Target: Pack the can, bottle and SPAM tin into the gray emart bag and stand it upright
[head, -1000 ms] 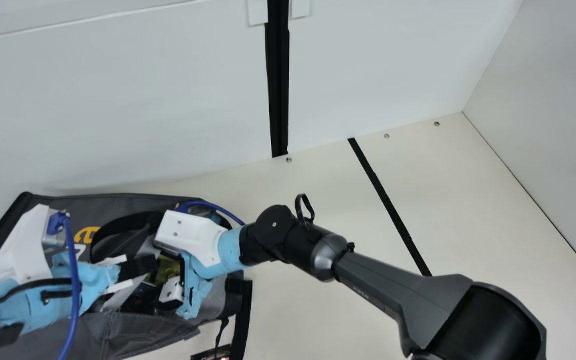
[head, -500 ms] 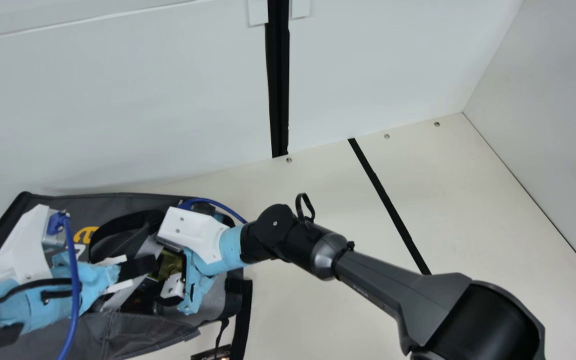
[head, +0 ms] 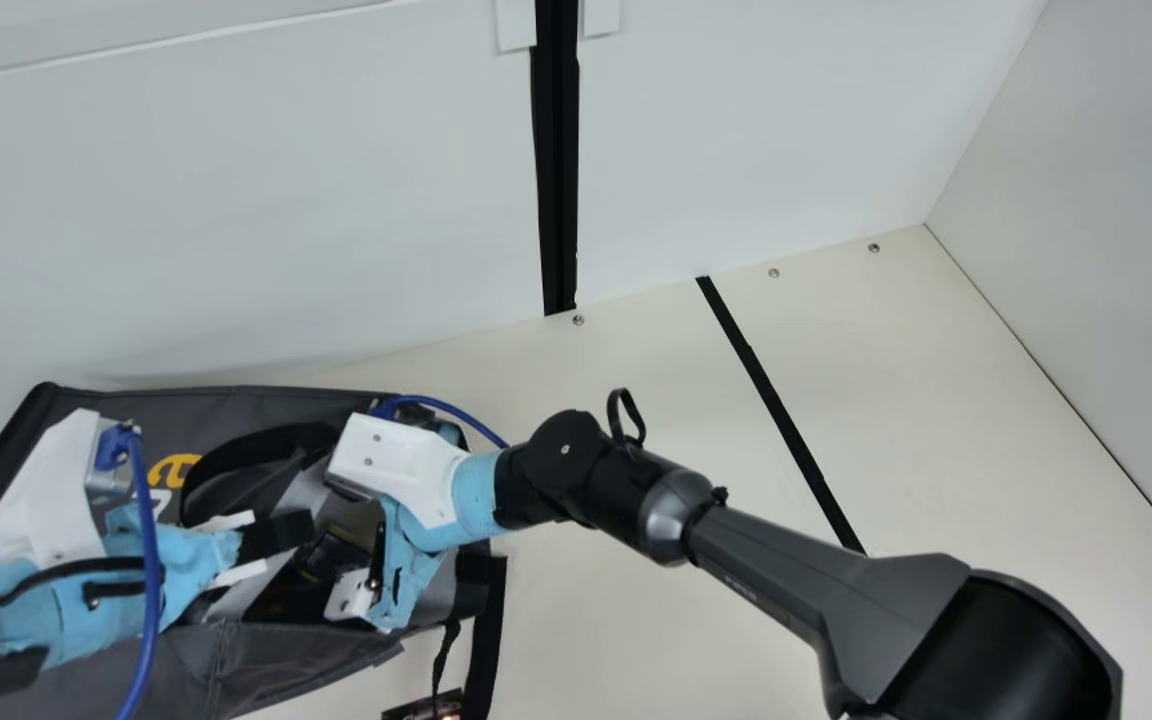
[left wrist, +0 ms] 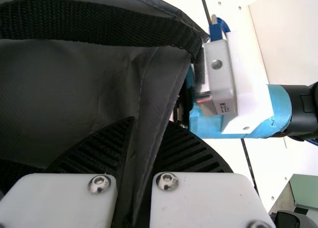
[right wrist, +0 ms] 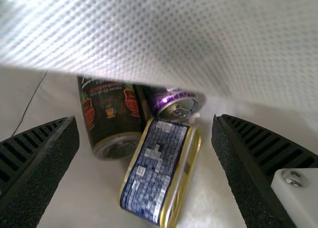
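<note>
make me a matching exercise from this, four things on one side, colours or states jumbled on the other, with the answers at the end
Column 1
1. left pincer
2. SPAM tin
3. right pincer
4. dark container

Column 2
A. open, its two fingers wide apart
B. decorated with orange vase pictures
C. closed on a fold of the gray bag
D. blue label with gold-coloured edges

Right pairs: 1-C, 2-D, 3-A, 4-B
</note>
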Available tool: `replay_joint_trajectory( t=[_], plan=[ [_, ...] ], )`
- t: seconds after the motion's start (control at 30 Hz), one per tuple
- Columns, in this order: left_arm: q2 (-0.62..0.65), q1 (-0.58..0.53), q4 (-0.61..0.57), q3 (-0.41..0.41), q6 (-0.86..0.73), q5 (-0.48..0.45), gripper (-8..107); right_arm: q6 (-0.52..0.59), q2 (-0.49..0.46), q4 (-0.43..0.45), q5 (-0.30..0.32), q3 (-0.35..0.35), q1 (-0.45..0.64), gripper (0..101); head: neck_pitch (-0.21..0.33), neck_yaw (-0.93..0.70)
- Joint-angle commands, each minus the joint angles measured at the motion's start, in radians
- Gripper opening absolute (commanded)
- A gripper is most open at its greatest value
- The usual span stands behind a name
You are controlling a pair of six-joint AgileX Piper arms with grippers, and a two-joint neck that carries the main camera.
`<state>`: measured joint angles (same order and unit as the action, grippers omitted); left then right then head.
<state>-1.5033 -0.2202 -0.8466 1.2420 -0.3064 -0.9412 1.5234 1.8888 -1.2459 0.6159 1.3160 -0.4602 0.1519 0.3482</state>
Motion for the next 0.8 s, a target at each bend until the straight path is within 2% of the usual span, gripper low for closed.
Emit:
replay_joint_trajectory(
  t=[0.0,0.77],
  plan=[
    [0.0,0.0,0.0,0.0,0.0,0.0,-8,0.005,-0.011,-0.003,0.007,-0.015,0.005,95,0.023,0.001],
    [0.0,0.0,0.0,0.0,0.0,0.0,-8,0.025,-0.214,0.038,0.121,-0.216,0.141,95,0.023,0.001]
  ],
)
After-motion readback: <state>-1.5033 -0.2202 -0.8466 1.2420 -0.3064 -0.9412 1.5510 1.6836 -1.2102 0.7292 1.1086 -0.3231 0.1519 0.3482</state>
